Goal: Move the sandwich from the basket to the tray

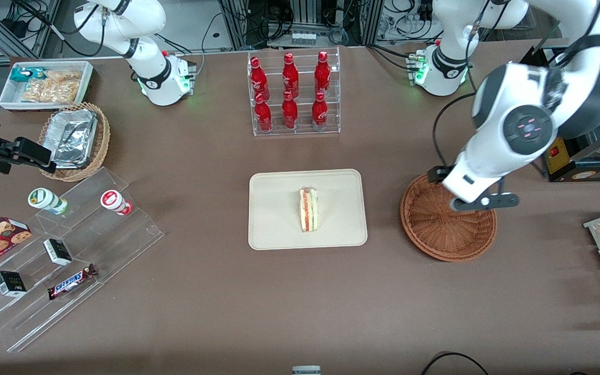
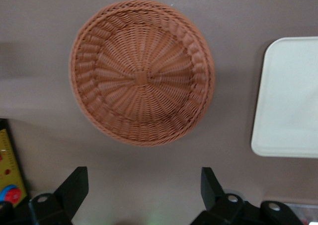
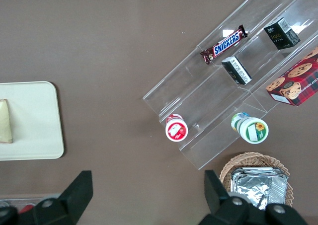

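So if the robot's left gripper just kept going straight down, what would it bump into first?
Probably the round reddish-brown wicker basket. The left gripper hangs open above it, pointing down; depth is unclear, so it might touch the brown table beside the rim instead.

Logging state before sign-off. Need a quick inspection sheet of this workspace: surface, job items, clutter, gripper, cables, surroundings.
Surface: brown table, no spills seen.
Sandwich: lying on the tray, near its middle.
Basket: nothing in it, toward the working arm's end of the table.
Clutter: rack of red bottles; clear stepped shelf with Snickers bar, small boxes and cups; tan basket of foil containers; white bin of snacks.
Gripper: open, holding nothing, above the basket.
Cables: black cable hanging by the working arm.
Surroundings: equipment and wiring along the table's edge farthest from the front camera.
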Controlling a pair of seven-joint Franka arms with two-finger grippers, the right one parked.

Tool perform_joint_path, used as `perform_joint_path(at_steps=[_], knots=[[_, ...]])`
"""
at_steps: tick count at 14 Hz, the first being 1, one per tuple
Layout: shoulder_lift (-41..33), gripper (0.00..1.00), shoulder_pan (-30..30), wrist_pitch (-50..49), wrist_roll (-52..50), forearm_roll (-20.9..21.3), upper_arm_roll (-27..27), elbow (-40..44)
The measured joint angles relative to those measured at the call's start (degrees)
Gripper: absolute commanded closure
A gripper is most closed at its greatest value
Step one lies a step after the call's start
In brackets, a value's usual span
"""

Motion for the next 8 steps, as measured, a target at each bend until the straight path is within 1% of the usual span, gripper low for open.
perform_joint_path(at_steps=[3, 5, 8], knots=[[-3.8, 0.0, 9.4, -2.7, 8.8, 0.0, -5.9, 0.1], [-5.5, 0.0, 11.9, -2.8, 12.3, 0.0, -6.9, 0.2], [-7.3, 0.0, 13.6, -3.3, 14.6, 0.0, -5.9, 1.1]])
